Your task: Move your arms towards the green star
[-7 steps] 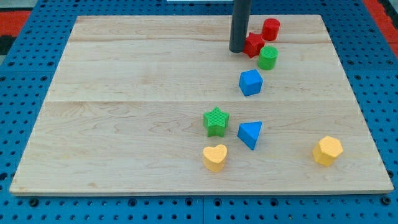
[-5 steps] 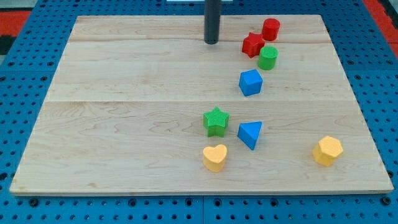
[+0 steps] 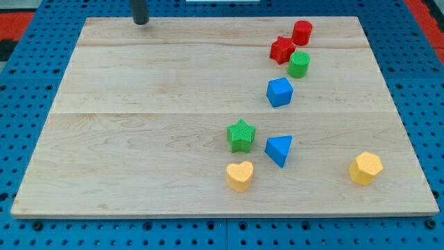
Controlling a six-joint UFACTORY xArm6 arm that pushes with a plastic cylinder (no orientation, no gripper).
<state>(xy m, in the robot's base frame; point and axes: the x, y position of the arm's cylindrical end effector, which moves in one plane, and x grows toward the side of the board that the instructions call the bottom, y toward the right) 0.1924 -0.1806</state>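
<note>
The green star (image 3: 241, 135) lies on the wooden board (image 3: 139, 125), a little right of centre and towards the view's bottom. My tip (image 3: 141, 21) is at the board's top edge, left of centre, far up and to the left of the green star and touching no block. Only the short lower end of the rod shows.
A yellow heart (image 3: 240, 176) and a blue triangular block (image 3: 279, 149) lie close to the star. A blue cube (image 3: 279, 92), green cylinder (image 3: 299, 64), red star (image 3: 282, 49) and red cylinder (image 3: 302, 32) cluster at top right. A yellow hexagon (image 3: 365, 168) sits at bottom right.
My tip has moved left and up along the board's top, from beside the red star to the top left edge. No block has moved.
</note>
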